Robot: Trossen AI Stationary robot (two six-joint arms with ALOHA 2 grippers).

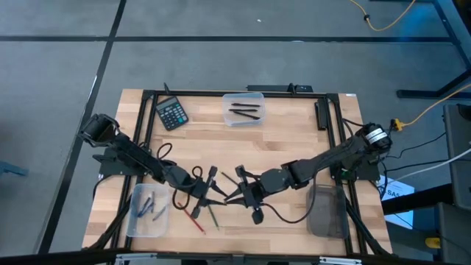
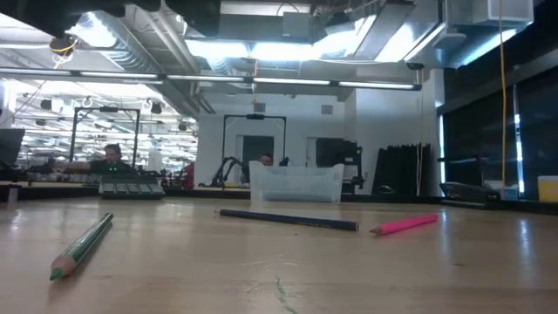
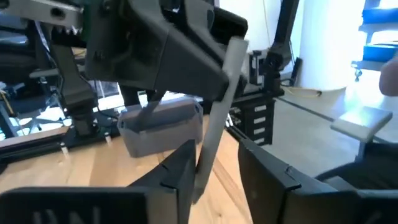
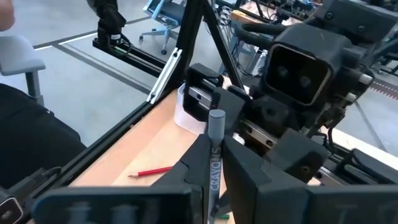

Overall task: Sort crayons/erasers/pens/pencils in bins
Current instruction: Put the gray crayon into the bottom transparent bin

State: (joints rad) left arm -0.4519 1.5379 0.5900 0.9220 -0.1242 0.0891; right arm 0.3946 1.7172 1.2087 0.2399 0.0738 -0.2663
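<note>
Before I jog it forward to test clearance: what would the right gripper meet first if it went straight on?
Probably the left gripper, facing the right gripper, which holds a grey crayon. Depth is uncertain.

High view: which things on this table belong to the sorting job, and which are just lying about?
Job:
- clear bin holding dark sticks
- clear bin holding grey-blue sticks
- smoky bin
- red pencil, green pencil
- grey crayon in the right tool
- left tool

Lying about:
- calculator
</note>
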